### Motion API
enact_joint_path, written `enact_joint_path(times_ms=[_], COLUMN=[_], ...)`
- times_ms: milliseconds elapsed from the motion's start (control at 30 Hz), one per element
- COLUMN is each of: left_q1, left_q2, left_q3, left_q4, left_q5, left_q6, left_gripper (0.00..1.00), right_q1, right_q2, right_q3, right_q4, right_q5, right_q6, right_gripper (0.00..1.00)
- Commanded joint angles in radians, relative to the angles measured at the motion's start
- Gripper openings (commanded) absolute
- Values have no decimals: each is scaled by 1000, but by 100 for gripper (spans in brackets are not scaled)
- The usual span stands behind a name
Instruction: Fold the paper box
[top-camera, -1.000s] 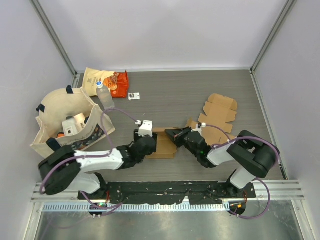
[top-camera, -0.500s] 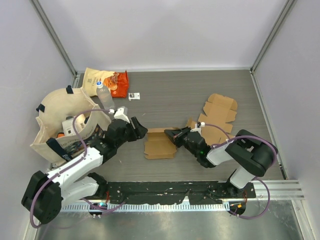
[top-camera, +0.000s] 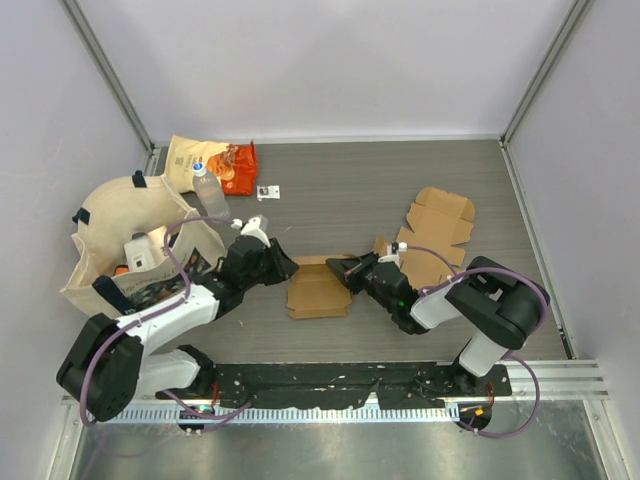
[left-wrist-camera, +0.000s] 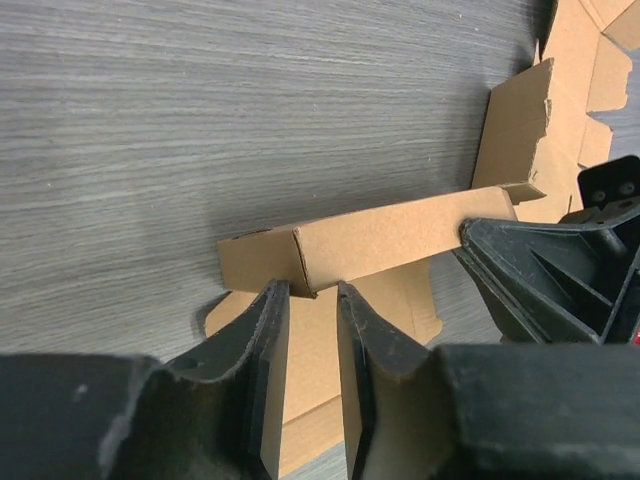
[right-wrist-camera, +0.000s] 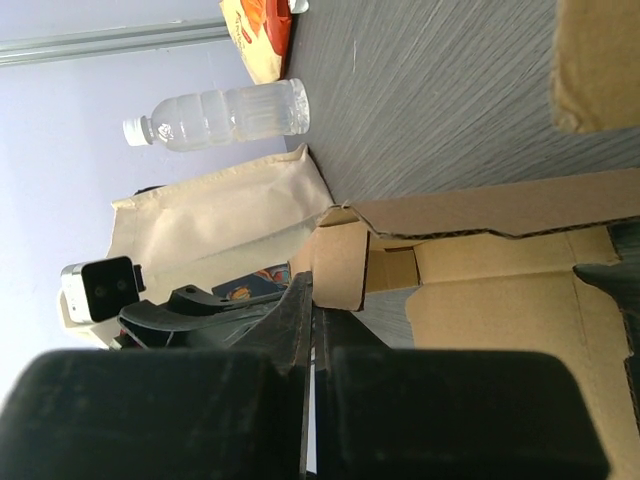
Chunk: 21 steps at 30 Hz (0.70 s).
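Top external view, near to far. Paper box (top-camera: 318, 295), half-formed, toward the near edge at mid-counter, unmoved since half a second ago. Left gripper (top-camera: 288, 268) now closer to the box's left end than before, fingers slightly spread, nothing between them. Right gripper (top-camera: 340, 272) unchanged at the box's right end, fingers pressed together, tips touching the raised wall. Beyond, toward the right edge: flat cardboard blank (top-camera: 437, 228). By the left edge: tote bag (top-camera: 110, 210). Toward the far-left corner: water bottle (top-camera: 207, 190), snack packet (top-camera: 225, 160).
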Motion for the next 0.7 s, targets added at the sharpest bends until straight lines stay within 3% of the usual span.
enact_joint_path(times_ms=[0, 100, 167, 300, 567, 667], left_q1=[-31, -97, -135, -240, -387, -398], left_q2=[-72, -162, -186, -160, 75, 109], left_q3=[-45, -65, -73, -65, 16, 12], left_q4=[109, 65, 17, -38, 35, 107], left_q5=[-100, -180, -282, -434, -743, -789], left_q6=[95, 200, 254, 271, 323, 337], left_gripper=[29, 49, 53, 48, 40, 37], right_q1=[2, -1, 0, 0, -1, -1], right_q2=[20, 22, 22, 22, 20, 11], right_q3=[14, 17, 23, 36, 59, 66], right_q4=[24, 27, 19, -2, -40, -56], right_q5=[-15, -20, -20, -18, -20, -21], right_q6=[-28, -24, -22, -17, -1, -4], right_gripper=[1, 1, 1, 1, 1, 1])
